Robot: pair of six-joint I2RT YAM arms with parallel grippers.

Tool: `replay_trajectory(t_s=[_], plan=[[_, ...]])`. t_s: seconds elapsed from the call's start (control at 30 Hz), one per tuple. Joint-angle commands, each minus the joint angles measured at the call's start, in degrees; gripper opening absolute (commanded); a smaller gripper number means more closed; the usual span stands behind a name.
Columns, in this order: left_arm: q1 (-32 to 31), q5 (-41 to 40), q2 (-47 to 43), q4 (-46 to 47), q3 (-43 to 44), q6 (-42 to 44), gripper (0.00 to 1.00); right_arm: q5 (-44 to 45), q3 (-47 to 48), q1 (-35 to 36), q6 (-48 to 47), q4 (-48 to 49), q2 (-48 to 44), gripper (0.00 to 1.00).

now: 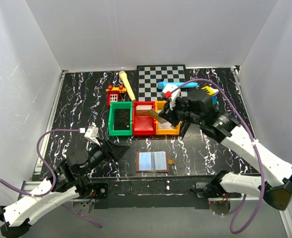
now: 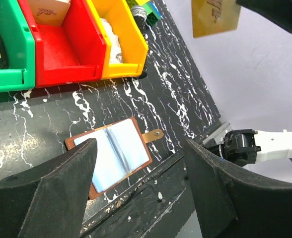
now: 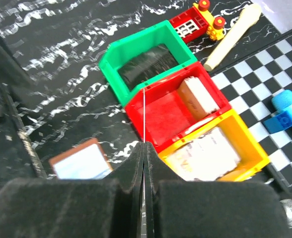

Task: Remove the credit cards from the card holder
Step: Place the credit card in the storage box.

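Observation:
The card holder [image 1: 152, 161] lies open and flat near the table's front edge, brown rim around pale blue panels. It also shows in the left wrist view [image 2: 113, 158] and the right wrist view [image 3: 81, 161]. My left gripper [image 1: 115, 148] hovers just left of it, open and empty [image 2: 141, 191]. My right gripper [image 1: 168, 116] is shut on a gold credit card [image 1: 154, 114], held in the air above the red and orange bins. That card appears edge-on as a thin line [image 3: 144, 114] and flat [image 2: 215, 17].
Three bins stand in a row: green [image 1: 121, 119] with a dark card, red [image 1: 144, 120] with a tan card [image 3: 198, 96], orange [image 1: 168, 128] with a white card. Behind them are a checkerboard [image 1: 161, 77], a toy house [image 1: 115, 93], a wooden stick [image 1: 127, 85] and blue toys [image 1: 166, 85].

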Motion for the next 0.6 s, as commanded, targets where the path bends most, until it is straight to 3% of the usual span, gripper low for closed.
replay_trajectory(t_s=[0.0,0.1,0.23,0.57], plan=[[0.31,-0.81,1.72,-1.31,1.58,0.41,0.69,0.55,3.34,-0.27,-14.99,0.06,4.51,0.01],[0.40,0.42,2.33,-0.34,0.62,-0.02,0.69,-2.69,2.27,-0.27,-18.07,4.13,7.40,0.01],[0.31,1.13,3.04,-1.48,1.05,-0.03,0.69,-4.64,5.70,-0.27,-23.51,0.80,15.31,0.01],[0.31,-0.63,-0.21,-7.19,1.84,-0.90,0.69,-9.12,9.65,-0.54,-35.13,3.43,25.68,0.01]])
